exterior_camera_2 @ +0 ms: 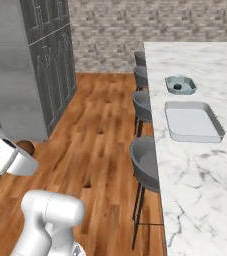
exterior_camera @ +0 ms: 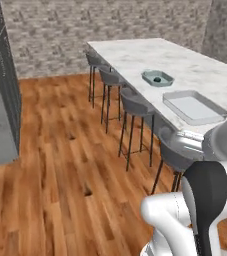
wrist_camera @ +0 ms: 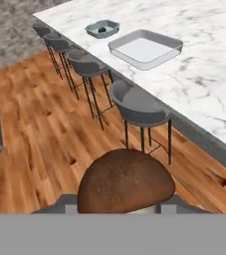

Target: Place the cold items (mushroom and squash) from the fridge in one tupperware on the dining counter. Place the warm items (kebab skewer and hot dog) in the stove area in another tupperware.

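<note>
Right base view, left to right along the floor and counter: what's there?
Tall grey fridge → brown mushroom cap at the gripper → row of grey bar stools → large empty grey rectangular tupperware on the white marble dining counter.

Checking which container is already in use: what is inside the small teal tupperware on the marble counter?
The small teal tupperware holds one small dark item, too small to identify. Its near wall hides part of the floor inside.

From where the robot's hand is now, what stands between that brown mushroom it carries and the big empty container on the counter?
In the hand view, a grey bar stool and the counter's edge lie between the mushroom and the large empty tupperware.
</note>
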